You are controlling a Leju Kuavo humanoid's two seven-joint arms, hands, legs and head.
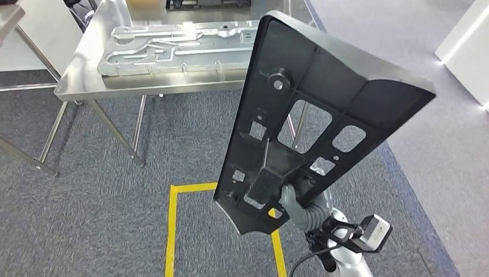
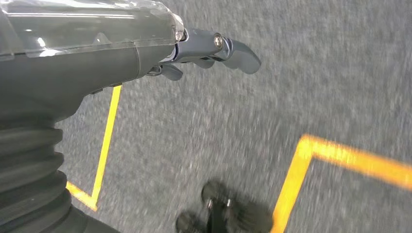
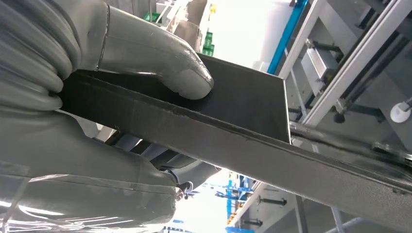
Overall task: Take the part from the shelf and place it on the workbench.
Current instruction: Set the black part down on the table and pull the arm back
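A long black plastic part (image 1: 311, 115) with several cut-out holes stands almost upright in front of me. My right hand (image 1: 297, 205) grips it near its lower end. In the right wrist view the thumb (image 3: 160, 60) presses on the part's black face (image 3: 243, 102) while the fingers close under its edge. The steel workbench (image 1: 86, 75) stands ahead at the upper left, beyond the part. My left hand (image 2: 209, 51) hangs over the grey carpet, holding nothing, with its fingers slightly bent.
A silver metal panel (image 1: 173, 46) with raised channels lies on the workbench. Yellow floor tape (image 1: 171, 231) marks a box on the grey carpet below me. A second table's legs (image 1: 34, 156) stand at the far left. A white cabinet (image 1: 467, 52) is at the right.
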